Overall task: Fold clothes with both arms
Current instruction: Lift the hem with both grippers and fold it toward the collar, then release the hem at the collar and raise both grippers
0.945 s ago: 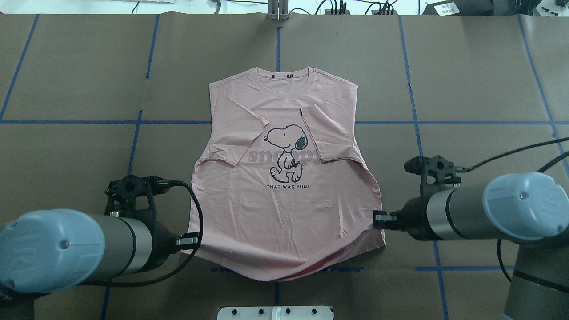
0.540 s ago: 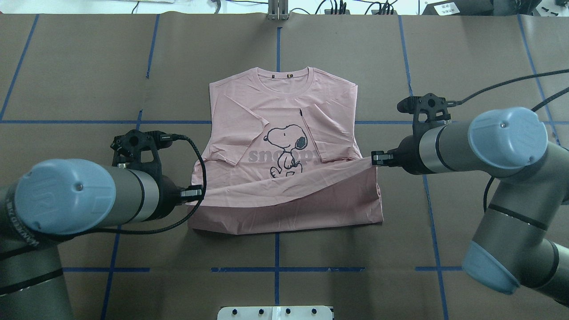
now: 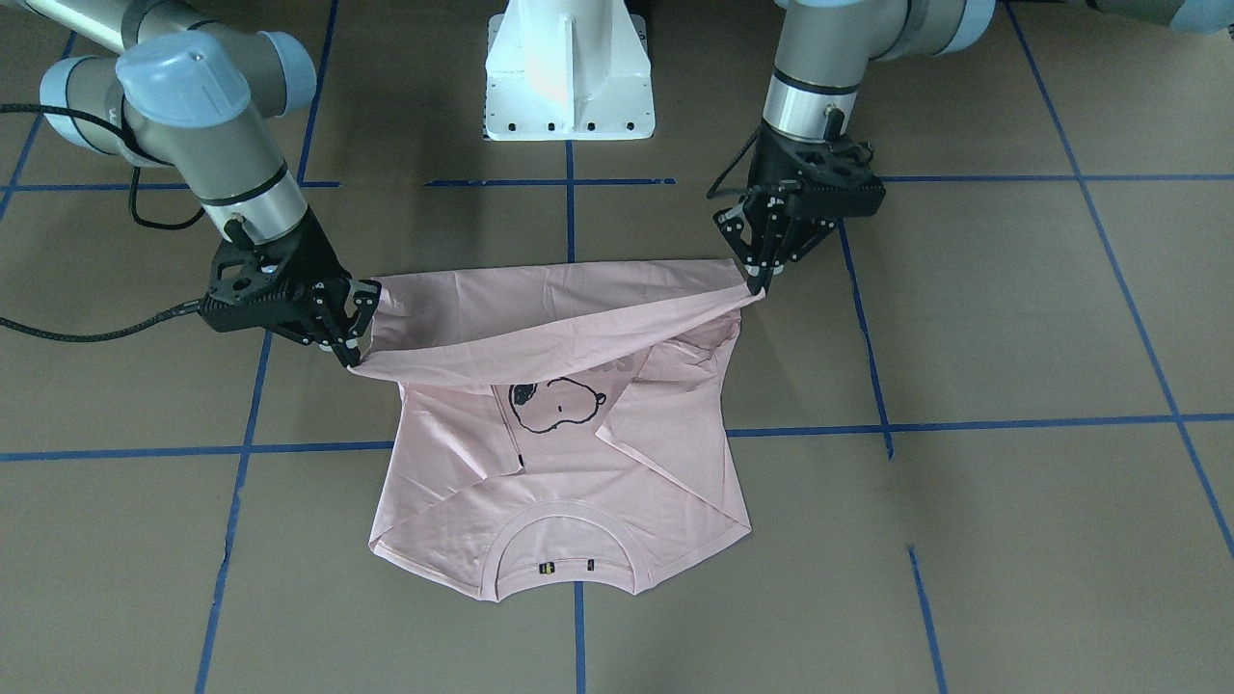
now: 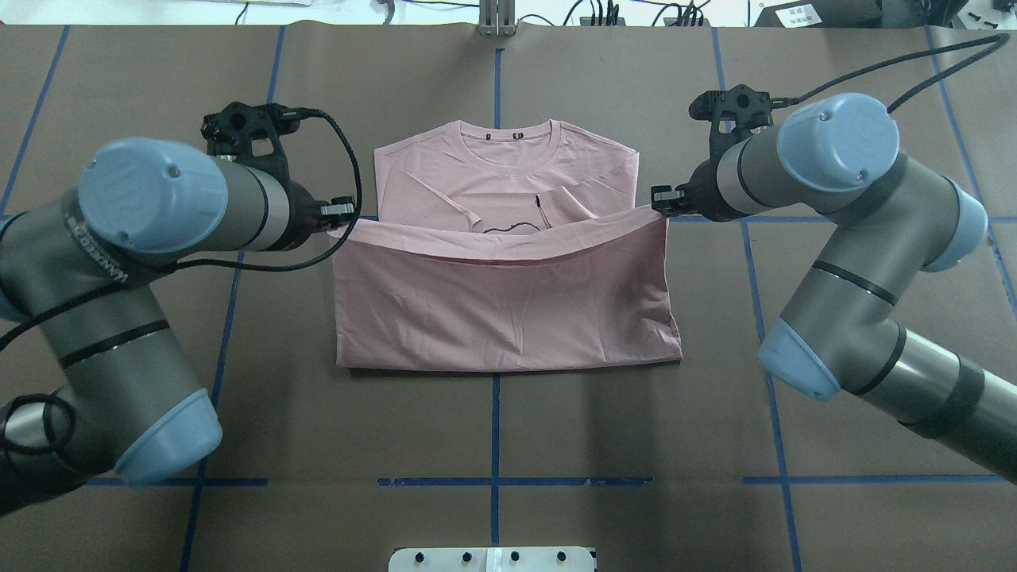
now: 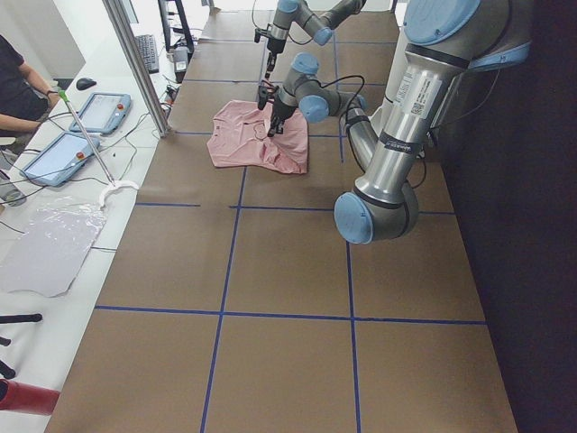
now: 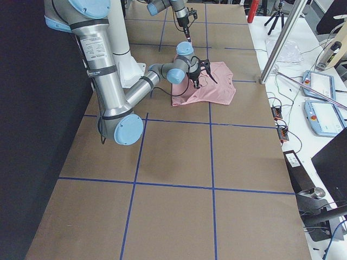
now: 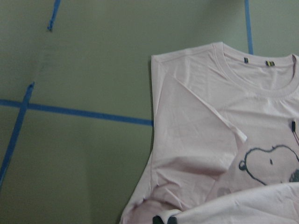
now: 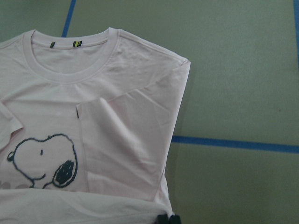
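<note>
The table [image 4: 556,437] is covered with brown paper, and blue tape lines [image 4: 493,481] divide it into big rectangles. Along its far side stands a white bench [image 6: 301,135] with an aluminium post [image 5: 135,63], two tablets [image 5: 99,110] (each with a red button), cables and a clear plastic sheet [image 5: 50,244]; a person [image 5: 13,81] sits at it. On the opposite side is a black wall [image 6: 32,135], and the light is even.

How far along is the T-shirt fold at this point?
Done: both sleeves lie folded in across the front of the pink T-shirt. In hand: the left gripper and right gripper each pinch a hem corner, with the hem raised over the dog print, short of the collar. Left: lay the hem down near the collar and release.
</note>
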